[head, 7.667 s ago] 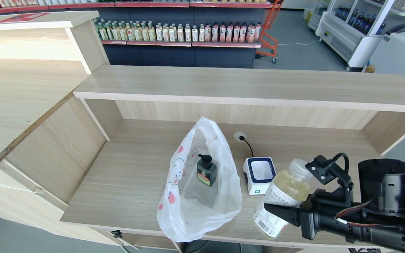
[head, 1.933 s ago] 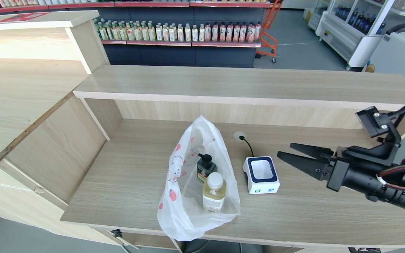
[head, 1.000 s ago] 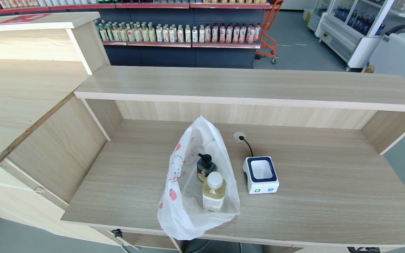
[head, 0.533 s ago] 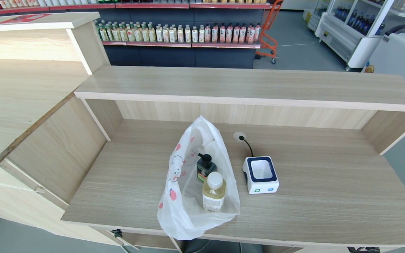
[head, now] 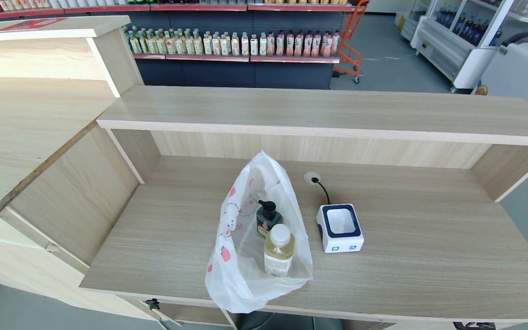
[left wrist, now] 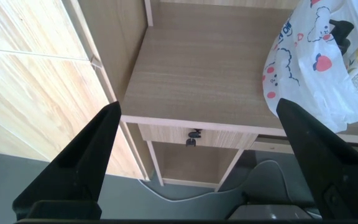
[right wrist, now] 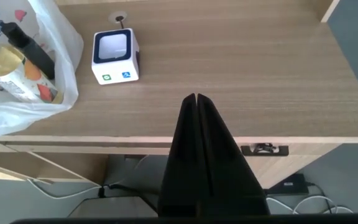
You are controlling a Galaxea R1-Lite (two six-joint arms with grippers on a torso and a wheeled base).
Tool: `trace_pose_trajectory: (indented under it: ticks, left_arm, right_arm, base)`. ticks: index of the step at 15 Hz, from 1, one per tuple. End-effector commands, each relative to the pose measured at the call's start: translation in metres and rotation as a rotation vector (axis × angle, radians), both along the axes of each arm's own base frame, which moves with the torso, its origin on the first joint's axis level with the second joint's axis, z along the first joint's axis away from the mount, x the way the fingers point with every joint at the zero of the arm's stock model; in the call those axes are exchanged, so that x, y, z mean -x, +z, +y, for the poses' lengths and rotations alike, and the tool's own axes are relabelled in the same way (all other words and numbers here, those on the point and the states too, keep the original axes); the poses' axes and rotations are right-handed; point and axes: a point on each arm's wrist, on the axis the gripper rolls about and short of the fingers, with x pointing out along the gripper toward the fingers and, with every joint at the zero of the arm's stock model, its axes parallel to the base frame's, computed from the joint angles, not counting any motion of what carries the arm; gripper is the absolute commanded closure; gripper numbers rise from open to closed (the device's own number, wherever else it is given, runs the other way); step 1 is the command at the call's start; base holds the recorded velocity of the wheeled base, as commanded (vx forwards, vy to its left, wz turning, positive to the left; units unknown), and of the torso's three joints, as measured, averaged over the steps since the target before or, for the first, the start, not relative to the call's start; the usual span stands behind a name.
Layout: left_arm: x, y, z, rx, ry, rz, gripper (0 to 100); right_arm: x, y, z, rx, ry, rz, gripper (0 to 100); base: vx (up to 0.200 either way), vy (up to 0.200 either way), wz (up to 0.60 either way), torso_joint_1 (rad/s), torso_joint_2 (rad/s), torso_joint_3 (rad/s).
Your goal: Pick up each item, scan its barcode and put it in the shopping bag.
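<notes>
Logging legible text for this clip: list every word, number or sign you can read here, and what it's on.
No text here reads clearly.
Label on the drink bottle: print too small to read.
Label on the pump bottle: too small to read.
Front of the scanner: one green and one blue icon square, no legible words.
Side of the shopping bag: cartoon print, lettering blurred.
The red sign on the raised counter: blurred.

Light-wood table [head: 429, 256] with raised ledge [head: 319, 110]; bottle-stocked shelves [head: 236, 43] behind, orange cart [head: 349, 55], glass-door coolers [head: 465, 32] far right, grey floor [head: 392, 68].
</notes>
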Motion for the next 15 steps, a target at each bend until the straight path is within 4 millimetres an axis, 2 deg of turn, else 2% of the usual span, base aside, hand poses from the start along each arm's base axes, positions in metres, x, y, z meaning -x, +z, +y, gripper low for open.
trace_pose_trajectory:
  ticks: [1,7,15]
  left_arm:
    - [0.0,0.0,0.0,-0.001,0.0,0.0,0]
    - [0.0,0.0,0.0,0.002,0.001,0.0,0]
    - [0.0,0.0,0.0,0.002,0.001,0.0,0]
  right_arm:
    - [-0.0004,0.0002,0.0,-0.001,0.0,0.004,100]
    - [-0.0004,0.0,0.0,0.001,0.002,0.006,100]
    - [-0.0004,0.0,0.0,-0.001,0.0,0.006,100]
  base:
    - [0.2,-0.2,0.0,0.002,0.01,0.002]
    - [0.2,-0.2,0.0,0.009,0.0,0.001]
    - [0.0,0.0,0.0,0.0,0.0,0.0]
